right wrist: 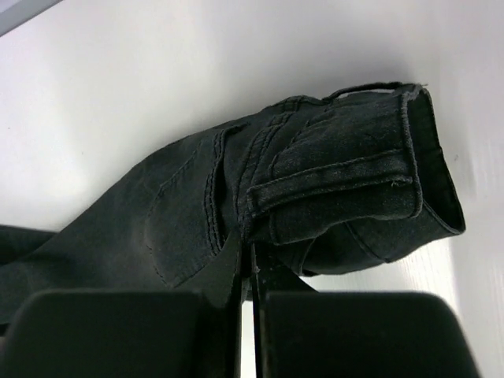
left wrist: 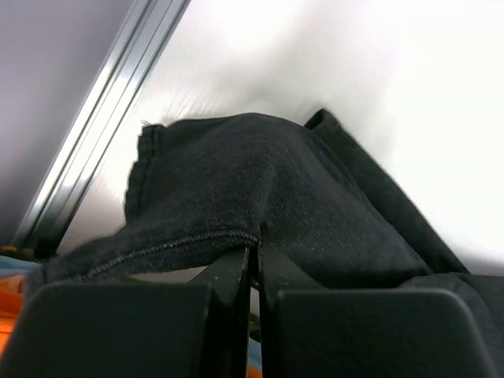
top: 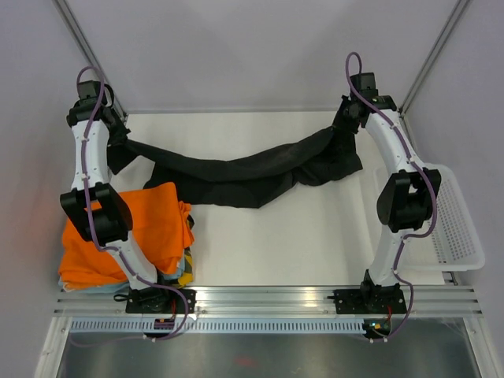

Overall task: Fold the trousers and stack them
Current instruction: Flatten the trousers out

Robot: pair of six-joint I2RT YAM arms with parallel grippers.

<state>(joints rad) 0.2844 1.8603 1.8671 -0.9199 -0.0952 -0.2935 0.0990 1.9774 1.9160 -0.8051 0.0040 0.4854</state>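
While pinching the trousers at both ends, left gripper jaws nipped tight on a hemmed edge and right gripper jaws tight on the waistband, holds them strung across the far desk, middle sagging, likely to straighten them before folding.

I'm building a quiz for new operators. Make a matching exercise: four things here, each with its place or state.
1 black trousers
2 orange garment
3 white basket
4 left hand

A at the table's right edge
B shut on a trouser end
C by the left arm's base
D stretched along the far side

Pairs: 1-D, 2-C, 3-A, 4-B
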